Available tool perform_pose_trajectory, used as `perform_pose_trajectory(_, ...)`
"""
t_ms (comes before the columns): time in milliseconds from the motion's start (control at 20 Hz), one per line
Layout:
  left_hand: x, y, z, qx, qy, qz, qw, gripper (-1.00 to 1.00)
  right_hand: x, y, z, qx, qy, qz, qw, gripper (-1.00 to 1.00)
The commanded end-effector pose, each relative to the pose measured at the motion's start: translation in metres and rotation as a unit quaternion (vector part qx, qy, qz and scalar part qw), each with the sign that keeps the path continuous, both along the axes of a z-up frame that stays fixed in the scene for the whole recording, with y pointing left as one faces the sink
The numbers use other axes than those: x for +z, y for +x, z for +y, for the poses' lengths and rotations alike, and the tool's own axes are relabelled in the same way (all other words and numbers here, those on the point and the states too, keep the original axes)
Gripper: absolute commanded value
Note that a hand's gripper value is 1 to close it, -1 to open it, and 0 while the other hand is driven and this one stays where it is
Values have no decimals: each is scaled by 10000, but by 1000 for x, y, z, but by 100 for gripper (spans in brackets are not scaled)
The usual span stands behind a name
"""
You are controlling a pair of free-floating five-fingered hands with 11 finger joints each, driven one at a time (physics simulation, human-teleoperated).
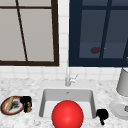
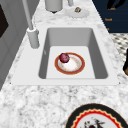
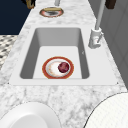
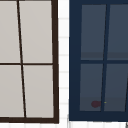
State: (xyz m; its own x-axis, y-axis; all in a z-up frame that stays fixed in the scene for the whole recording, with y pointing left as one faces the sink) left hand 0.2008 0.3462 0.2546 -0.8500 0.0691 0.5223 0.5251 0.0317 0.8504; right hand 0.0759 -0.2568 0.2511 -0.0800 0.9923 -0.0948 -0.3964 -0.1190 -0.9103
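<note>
Left hand (image 1: 25,101) is clenched on a small bottle (image 1: 28,107) beside the patterned plate (image 1: 5,110) at the surface's left edge; right hand (image 1: 102,114) hangs clenched, grasping nothing.

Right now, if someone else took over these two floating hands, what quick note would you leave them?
Left hand: over the left counter, beside the black-and-red-rimmed round plate, with a small brown thing just under it.
Right hand: at the right rim of the white sink.
In the basin: an orange-rimmed white plate carrying a dark red round fruit.
Neither hand touches that plate.
</note>
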Motion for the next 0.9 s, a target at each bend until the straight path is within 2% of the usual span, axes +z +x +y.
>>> perform_pose_trajectory(0, 12, 13, -27, 0, 111, -5, 9999, 100, 0, 0, 0, 0, 0, 0, 10000, 0)
perform_pose_trajectory(250, 22, 27, -66, 6, 26, -9, 10000, 100, 0, 0, 0, 0, 0, 0, 10000, 0)
perform_pose_trajectory(650, 20, 32, -130, 28, 22, -402, 9992, 100, 0, 0, 0, 0, 0, 0, 10000, 0)
perform_pose_trajectory(850, 4, 36, -162, 33, 22, -410, 9992, 100, 0, 0, 0, 0, 0, 0, 10000, 0)
